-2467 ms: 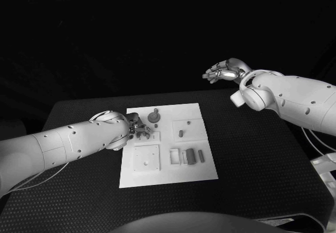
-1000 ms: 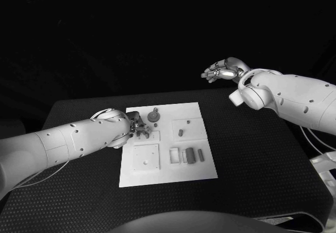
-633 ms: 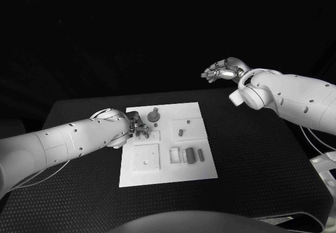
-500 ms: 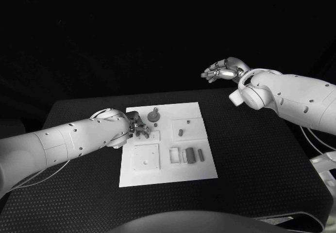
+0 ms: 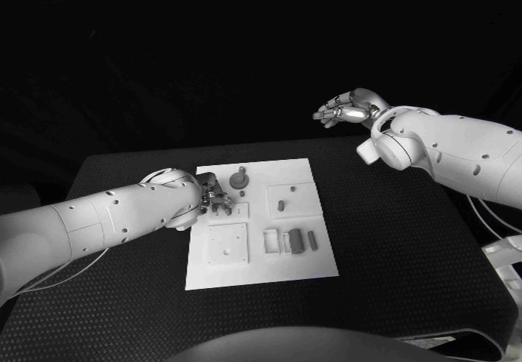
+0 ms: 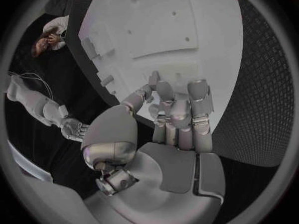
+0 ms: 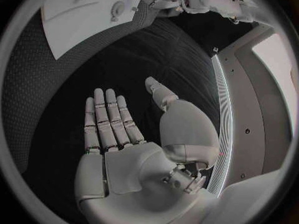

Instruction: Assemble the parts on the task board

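The white task board (image 5: pixel 261 268) lies in the middle of the black table. My left hand (image 5: pixel 218 198) hovers low over the board's left part, beside a round gear-like part (image 5: pixel 238 182). In the left wrist view its fingers (image 6: pixel 197 92) reach over the board (image 6: pixel 187 15) with the thumb tip close to one fingertip; whether a part is pinched there I cannot tell. A small peg (image 5: pixel 280 205) stands right of the hand. Several grey bars (image 5: pixel 295 241) lie near the board's right edge. My right hand (image 5: pixel 346 110) is raised far back right, palm (image 7: pixel 124 169) flat, fingers apart, holding nothing.
A square white plate (image 5: pixel 228 245) and a small white block (image 5: pixel 270 243) sit on the board's near half. Bare black table (image 5: pixel 403 249) stretches right of the board. The table's far edge lies below my right hand.
My left hand has shifted only slightly over the board's left part. My right hand stays raised in the same place.
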Motion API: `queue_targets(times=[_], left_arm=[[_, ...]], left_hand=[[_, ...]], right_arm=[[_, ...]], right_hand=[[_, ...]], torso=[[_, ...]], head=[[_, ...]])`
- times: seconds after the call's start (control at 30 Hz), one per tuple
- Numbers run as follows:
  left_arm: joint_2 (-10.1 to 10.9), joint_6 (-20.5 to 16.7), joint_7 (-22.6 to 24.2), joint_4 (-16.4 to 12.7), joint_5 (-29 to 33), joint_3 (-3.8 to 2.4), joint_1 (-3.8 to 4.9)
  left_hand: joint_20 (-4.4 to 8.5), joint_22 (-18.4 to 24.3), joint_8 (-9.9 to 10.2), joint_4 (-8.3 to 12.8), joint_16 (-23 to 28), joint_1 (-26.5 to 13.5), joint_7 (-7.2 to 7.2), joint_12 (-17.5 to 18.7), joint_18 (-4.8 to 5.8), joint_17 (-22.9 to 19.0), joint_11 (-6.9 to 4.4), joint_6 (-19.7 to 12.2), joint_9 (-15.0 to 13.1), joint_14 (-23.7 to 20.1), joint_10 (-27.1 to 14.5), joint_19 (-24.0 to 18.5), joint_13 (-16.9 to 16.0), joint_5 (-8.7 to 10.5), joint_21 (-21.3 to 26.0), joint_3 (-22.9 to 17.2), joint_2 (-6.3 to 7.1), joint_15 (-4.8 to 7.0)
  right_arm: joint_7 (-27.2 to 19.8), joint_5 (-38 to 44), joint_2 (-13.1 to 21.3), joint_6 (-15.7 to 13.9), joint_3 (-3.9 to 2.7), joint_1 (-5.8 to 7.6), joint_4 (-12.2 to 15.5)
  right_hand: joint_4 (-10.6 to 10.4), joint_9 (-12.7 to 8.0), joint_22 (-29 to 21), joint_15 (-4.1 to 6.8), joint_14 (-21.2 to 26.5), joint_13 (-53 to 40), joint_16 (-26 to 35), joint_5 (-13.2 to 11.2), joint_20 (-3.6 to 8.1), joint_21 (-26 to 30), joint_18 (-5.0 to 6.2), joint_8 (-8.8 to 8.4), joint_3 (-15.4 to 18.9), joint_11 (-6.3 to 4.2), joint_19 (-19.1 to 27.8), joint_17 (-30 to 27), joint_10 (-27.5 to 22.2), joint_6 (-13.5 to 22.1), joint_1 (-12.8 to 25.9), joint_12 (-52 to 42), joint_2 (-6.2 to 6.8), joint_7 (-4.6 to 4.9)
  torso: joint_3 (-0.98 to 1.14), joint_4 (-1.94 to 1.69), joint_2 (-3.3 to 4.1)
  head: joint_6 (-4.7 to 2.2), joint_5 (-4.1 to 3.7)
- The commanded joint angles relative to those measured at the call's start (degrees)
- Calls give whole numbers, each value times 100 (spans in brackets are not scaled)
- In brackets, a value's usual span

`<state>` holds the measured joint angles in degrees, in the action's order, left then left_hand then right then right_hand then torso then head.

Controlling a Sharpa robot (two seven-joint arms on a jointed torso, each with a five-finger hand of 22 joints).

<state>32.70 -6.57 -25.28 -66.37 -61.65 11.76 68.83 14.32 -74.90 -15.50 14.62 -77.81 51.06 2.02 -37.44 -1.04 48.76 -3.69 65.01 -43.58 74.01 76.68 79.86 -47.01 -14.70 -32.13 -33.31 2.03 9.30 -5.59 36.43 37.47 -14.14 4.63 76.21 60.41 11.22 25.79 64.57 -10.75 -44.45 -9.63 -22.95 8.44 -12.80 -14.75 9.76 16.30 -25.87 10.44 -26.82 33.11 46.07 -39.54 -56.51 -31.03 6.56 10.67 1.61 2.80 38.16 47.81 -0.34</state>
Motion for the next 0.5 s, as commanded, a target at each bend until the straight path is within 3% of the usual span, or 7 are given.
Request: queue_targets(times=[0.03, 0.5], left_arm=[[-9, 109, 38, -50, 53, 11, -18], [75, -127, 100, -129, 57, 12, -21]], left_hand=[[12, -119, -44, 124, -7, 284, 26, -30, -164, 1, -27, 63, -89, 53, 25, 23, 7, -52, -40, -155, -209, 78], [17, -119, -69, 120, -12, 307, 18, -26, -161, 3, -35, 65, -107, 59, 47, 33, 24, -108, -48, -205, -188, 85]], right_arm=[[-49, -19, 5, 70, -3, -2, 11], [-52, -29, 19, 61, -3, -2, 13]], right_hand=[[-37, -9, 6, -3, 38, 7, 26, 2, -9, 26, -74, 34, 7, 11, 14, 7, -25, 45, 30, -40, 13, 321], [-85, -15, 18, -4, 38, 18, 36, 3, -8, 41, -73, 37, 8, 12, 12, 17, -27, 46, 61, -45, 7, 320]], torso=[[1, 1, 1], [0, 2, 2]], head=[[3, -7], [-2, -12]])
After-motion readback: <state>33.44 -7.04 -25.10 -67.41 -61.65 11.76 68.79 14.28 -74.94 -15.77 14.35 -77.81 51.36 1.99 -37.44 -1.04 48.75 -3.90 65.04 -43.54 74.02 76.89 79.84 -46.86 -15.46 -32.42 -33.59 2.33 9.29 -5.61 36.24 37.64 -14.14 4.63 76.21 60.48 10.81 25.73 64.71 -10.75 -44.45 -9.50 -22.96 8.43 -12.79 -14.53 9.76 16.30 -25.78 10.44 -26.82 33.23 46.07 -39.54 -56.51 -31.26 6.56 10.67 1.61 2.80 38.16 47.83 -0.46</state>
